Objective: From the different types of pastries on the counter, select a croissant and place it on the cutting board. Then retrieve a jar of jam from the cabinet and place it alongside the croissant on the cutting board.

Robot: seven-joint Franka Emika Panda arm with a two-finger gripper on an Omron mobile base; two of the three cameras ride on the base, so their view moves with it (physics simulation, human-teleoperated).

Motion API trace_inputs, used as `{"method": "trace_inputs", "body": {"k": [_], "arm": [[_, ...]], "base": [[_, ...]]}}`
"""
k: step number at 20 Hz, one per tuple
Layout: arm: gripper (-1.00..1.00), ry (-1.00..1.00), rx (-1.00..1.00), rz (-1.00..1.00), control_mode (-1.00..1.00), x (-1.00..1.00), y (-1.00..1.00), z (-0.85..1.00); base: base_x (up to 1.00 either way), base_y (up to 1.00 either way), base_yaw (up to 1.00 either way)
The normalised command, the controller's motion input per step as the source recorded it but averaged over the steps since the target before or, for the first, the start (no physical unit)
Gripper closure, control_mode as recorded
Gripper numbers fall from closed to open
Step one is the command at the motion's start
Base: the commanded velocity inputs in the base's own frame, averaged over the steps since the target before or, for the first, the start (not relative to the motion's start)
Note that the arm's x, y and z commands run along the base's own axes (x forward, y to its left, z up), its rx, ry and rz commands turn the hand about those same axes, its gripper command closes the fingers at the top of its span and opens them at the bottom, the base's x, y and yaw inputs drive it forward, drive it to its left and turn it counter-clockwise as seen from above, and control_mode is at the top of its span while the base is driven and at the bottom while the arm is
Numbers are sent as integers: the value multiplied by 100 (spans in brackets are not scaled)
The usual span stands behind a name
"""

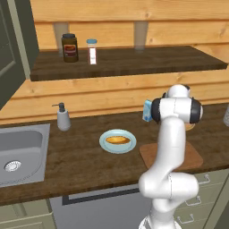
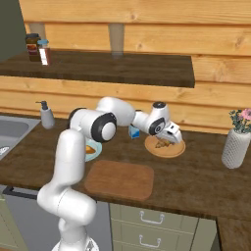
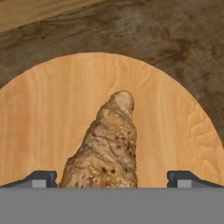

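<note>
A brown flaky croissant point(image 3: 107, 148) lies on a round wooden plate point(image 3: 43, 113) at the back right of the counter, seen small in the right base view as the croissant point(image 2: 160, 143). My gripper point(image 3: 111, 179) is open and low over it, one fingertip on each side of the croissant's near end; from the right base it shows as the gripper point(image 2: 172, 139) above the plate point(image 2: 166, 149). The brown cutting board point(image 2: 119, 179) lies bare at the counter's front edge. A dark jam jar point(image 1: 69, 47) stands on the shelf at the upper left.
A blue plate point(image 1: 117, 141) holds a long golden pastry left of the cutting board point(image 1: 194, 156). A blue carton point(image 2: 133, 131) stands just left of the wooden plate. A white shaker point(image 1: 92, 51) stands by the jar. Soap dispenser point(image 1: 63, 117), sink point(image 1: 18, 152), flower vase point(image 2: 236, 147).
</note>
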Motion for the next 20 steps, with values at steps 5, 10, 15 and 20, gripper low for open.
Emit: {"method": "trace_inputs", "body": {"k": [5, 10, 15, 20], "arm": [[-100, 0, 0, 0, -100, 10, -3, -24], [-100, 0, 0, 0, -100, 11, 0, -25], [100, -1, 0, 0, -100, 9, -4, 5], [100, -8, 0, -1, -100, -23, -10, 50]], "base": [[0, 0, 0], [0, 0, 0], [0, 0, 0], [0, 0, 0]]}}
